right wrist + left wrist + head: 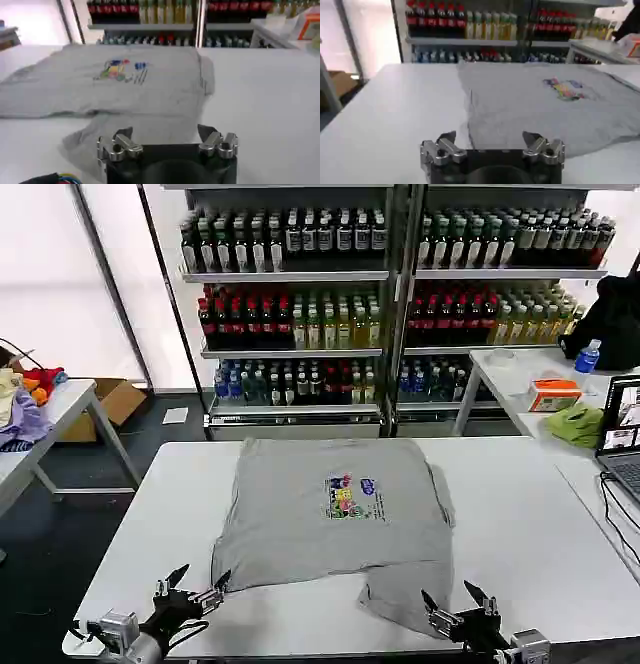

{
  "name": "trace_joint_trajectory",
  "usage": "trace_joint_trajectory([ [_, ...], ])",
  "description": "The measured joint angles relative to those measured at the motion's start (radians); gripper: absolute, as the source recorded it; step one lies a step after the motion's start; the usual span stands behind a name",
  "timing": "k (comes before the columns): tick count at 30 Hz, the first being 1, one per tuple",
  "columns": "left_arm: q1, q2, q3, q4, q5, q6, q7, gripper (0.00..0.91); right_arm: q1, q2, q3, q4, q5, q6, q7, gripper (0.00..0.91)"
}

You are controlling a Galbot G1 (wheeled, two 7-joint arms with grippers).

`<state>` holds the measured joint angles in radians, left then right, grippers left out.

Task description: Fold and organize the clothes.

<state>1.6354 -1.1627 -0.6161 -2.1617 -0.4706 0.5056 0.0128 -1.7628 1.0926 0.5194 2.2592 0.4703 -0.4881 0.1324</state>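
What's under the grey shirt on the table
The grey shirt lies print-up directly on the white table, with bare tabletop showing left, right and in front of it. Whatever lies beneath the fabric, including any folded-under part, is covered.

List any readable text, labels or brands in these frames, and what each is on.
None can be read.
Grey shirt chest print: multicoloured, lettering too blurred.
Bottle labels on the shelves: too small.
Orange box on the side table: no print readable.
Laptop screen: unreadable.

White table [520, 534], grey shirt [320, 529] lying flat on it — chest print up, one sleeve folded in
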Motion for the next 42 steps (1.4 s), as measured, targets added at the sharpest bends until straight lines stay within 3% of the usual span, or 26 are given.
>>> trace_joint_trajectory([
  [4,-0.015,-0.016,0.019,0.015,0.0,0.016,-0.025,0.897,-0.008,0.008,-0.019,-0.002,-0.004,-0.015,0.017,0.907],
  [5,-0.016,-0.022,0.024,0.018,0.001,0.019,-0.029,0.826,-0.011,0.011,-0.022,-0.004,-0.006,-0.019,0.022,0.343],
  [6,-0.018,-0.026,0.029,0.022,0.003,0.021,-0.031,0.736,-0.013,0.013,-0.027,-0.006,-0.007,-0.023,0.028,0.04],
  [7,-0.019,-0.03,0.033,0.026,0.006,0.023,-0.036,0.433,-0.015,0.014,-0.03,-0.009,-0.007,-0.025,0.031,0.0],
  [8,-0.021,-0.035,0.038,0.031,0.01,0.025,-0.039,0.282,-0.015,0.013,-0.033,-0.011,-0.008,-0.026,0.034,0.0],
  [9,-0.021,-0.04,0.043,0.034,0.014,0.026,-0.041,0.03,-0.015,0.013,-0.037,-0.013,-0.01,-0.026,0.038,0.0],
  [10,-0.023,-0.044,0.048,0.039,0.019,0.027,-0.045,0.01,-0.015,0.014,-0.04,-0.014,-0.01,-0.025,0.041,0.0],
  [24,-0.026,-0.091,0.076,0.063,0.067,0.022,-0.057,0.01,-0.004,0.029,-0.077,-0.03,-0.001,-0.013,0.055,0.0],
  [42,0.001,-0.107,0.073,0.059,0.089,-0.024,-0.043,0.02,-0.049,-0.014,-0.044,0.007,0.024,0.063,-0.017,0.0],
])
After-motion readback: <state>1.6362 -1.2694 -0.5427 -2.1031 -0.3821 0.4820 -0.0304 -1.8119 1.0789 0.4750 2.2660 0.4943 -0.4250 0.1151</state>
